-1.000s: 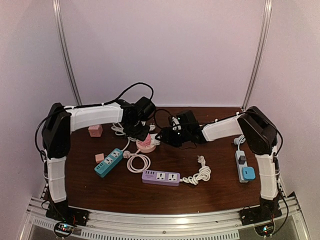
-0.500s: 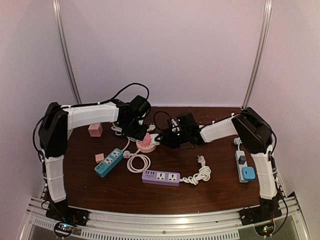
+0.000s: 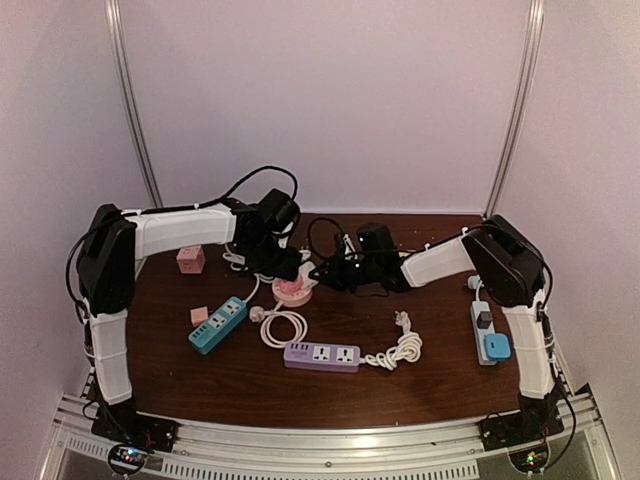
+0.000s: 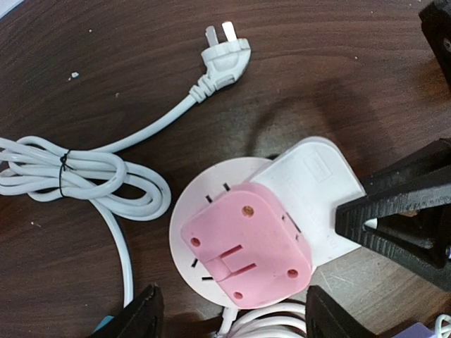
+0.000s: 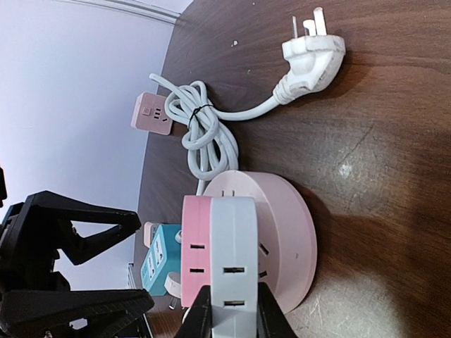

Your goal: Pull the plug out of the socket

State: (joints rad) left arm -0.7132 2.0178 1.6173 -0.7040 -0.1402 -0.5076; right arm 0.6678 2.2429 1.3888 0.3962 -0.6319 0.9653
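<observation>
Pinching the white plug (image 5: 232, 246) on the socket (image 5: 289, 232) toward the table's (image 3: 440, 390) back edge is the right gripper (image 5: 231, 313); the left gripper's (image 4: 232, 320) jaws are spread.

A dark brown wooden table (image 3: 440, 385) carries a pink cube socket (image 3: 190, 261) and a teal power strip (image 3: 217, 325) at left. Mid-table sit a round pale socket base (image 4: 184, 218), a coiled white cable (image 3: 281, 326) and a purple power strip (image 3: 322, 355). A white power strip (image 3: 478, 308) lies along the right edge.
</observation>
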